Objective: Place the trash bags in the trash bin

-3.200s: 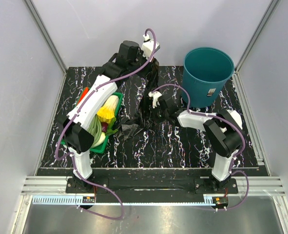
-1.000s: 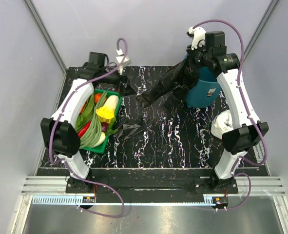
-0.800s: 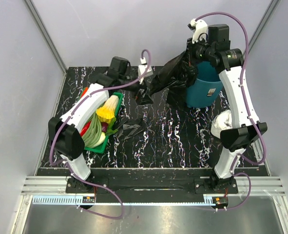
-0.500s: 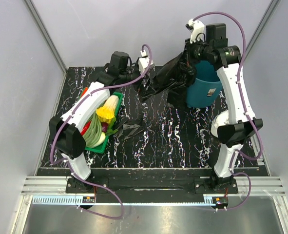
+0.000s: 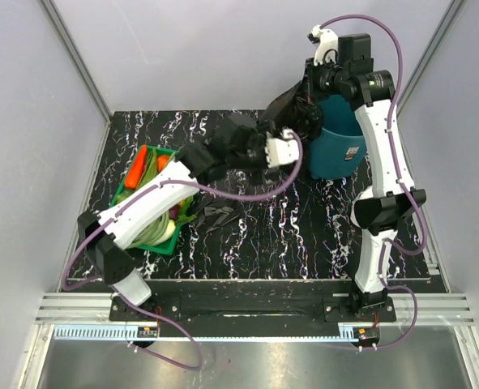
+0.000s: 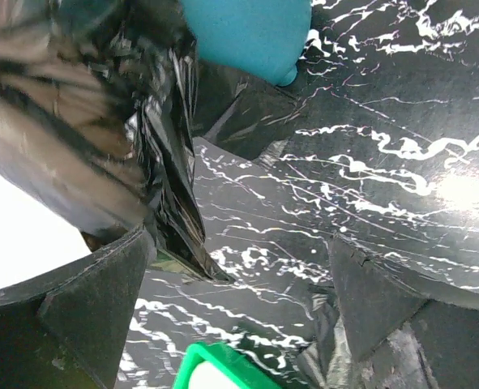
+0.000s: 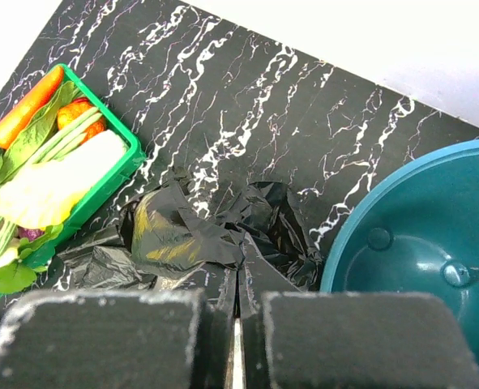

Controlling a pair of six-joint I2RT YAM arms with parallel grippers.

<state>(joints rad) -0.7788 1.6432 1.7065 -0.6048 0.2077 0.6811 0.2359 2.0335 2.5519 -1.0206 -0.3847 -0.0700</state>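
My right gripper (image 5: 310, 99) is raised high beside the trash bin (image 5: 342, 138), a round teal bucket. It is shut on the top of a large black trash bag (image 5: 284, 113), whose film hangs from the closed fingers (image 7: 182, 235). In the right wrist view the bin's open mouth (image 7: 421, 235) lies just right of the bag. My left gripper (image 5: 297, 144) reaches across to the hanging bag and stands open (image 6: 239, 259), the film (image 6: 142, 138) beside its left finger (image 6: 101, 308), nothing clamped. A smaller crumpled trash bag (image 5: 215, 215) lies on the table.
A shallow green tray (image 5: 119, 188) of carrots, greens and other vegetables sits at the left of the black marbled table (image 5: 288, 235); its corner shows under my left gripper (image 6: 215, 361). Grey walls and aluminium frame posts close in the back and sides.
My left arm has swung from the back left, over the tray, to the right up against the hanging bag. The right arm still holds the bag up beside the bin.
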